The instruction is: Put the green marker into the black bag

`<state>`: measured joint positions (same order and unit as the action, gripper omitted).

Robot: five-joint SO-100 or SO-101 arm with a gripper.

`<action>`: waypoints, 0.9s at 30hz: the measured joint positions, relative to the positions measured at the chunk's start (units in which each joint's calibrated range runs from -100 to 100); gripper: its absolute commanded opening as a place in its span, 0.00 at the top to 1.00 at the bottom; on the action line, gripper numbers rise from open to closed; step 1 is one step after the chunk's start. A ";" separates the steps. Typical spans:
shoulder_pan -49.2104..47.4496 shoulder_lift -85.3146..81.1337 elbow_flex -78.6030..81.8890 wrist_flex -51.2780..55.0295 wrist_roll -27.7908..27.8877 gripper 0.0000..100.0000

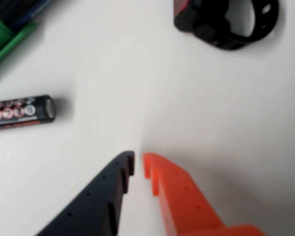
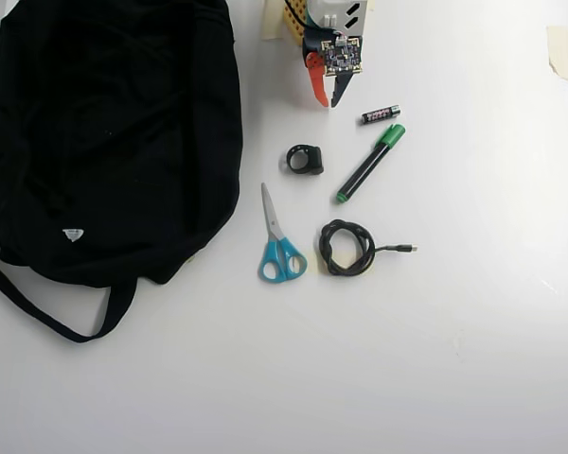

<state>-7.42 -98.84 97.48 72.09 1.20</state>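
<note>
White tabletop [image 2: 473, 331], evenly lit, small items loose on it. Our gripper [image 1: 138, 164] has its jaws nearly closed, just a thin gap at the tips, nothing held; one finger is orange, one black. In the overhead view it sits at the top centre, tips down toward the table.

Nearest the tips: AAA battery [image 2: 381, 113], a small black clip-like part [image 2: 305, 159], then the green marker [image 2: 370, 163], lying diagonally with cap up-right just below the battery. Scissors [image 2: 278, 242] and a coiled cable [image 2: 350, 248] lie further down. Black bag [image 2: 109, 132] fills the left side of the overhead view, well apart from the marker.

Risks: jaws are too narrow, so we need to open before descending. Battery lies just beside the cap, so a sloppy approach could grab or knock it. We can't see the bag's opening, so the drop may land on fabric.
</note>
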 measured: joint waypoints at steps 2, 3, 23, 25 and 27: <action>0.00 0.00 0.00 0.00 0.00 0.98; 0.00 0.00 0.00 0.00 0.00 0.98; -0.22 0.00 0.00 0.00 0.00 0.98; -0.22 0.00 0.00 -0.09 0.00 0.98; -0.22 0.00 0.08 -0.60 -0.10 0.98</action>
<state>-7.64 -98.84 97.56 71.49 1.10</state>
